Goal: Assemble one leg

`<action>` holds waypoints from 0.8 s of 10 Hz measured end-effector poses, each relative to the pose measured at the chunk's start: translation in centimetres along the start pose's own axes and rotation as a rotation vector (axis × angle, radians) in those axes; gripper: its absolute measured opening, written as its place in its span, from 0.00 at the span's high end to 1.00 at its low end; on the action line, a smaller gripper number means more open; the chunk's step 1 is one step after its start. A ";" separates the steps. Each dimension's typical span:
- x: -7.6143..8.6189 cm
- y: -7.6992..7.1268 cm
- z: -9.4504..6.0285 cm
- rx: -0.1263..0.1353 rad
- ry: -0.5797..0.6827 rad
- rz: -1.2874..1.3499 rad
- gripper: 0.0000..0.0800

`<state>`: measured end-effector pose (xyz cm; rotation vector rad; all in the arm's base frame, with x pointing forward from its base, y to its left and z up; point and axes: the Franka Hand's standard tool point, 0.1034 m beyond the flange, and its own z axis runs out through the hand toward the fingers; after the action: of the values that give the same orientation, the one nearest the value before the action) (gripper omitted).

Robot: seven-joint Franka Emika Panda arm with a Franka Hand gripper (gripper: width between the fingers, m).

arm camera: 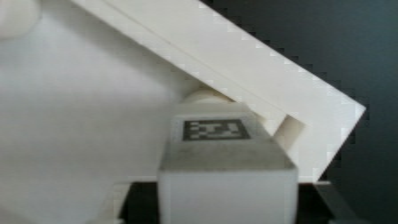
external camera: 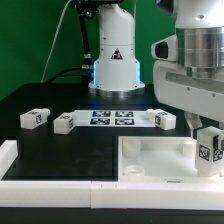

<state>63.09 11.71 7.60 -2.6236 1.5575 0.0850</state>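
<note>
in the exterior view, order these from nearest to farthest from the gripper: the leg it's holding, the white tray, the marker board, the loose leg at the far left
1. The leg sits in the gripper, at the exterior view's right.
2. The white tray lies just beside it, at the front.
3. The marker board lies mid-table, farther back.
4. One loose leg lies at the exterior view's far left.

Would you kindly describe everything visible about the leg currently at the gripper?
The leg is a small, stubby white block, plastic by its look, bearing a black-and-white square tag. It sits upright below the gripper, at the right corner of the large white tray in the exterior view. In the wrist view it meets the tray's raised rim. Whether the jaws clamp it cannot be told.
</note>
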 end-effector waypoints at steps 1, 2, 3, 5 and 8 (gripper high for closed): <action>0.0 0.0 0.0 0.000 0.000 -0.029 0.45; -0.1 0.0 0.0 0.001 0.000 -0.098 0.29; -0.1 -0.1 -0.1 0.002 -0.001 -0.187 0.29; -0.2 -0.1 -0.1 0.001 0.000 -0.466 0.19; -0.2 -0.3 -0.1 -0.030 0.032 -0.975 0.19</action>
<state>63.24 11.96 7.77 -3.0738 0.1483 -0.0061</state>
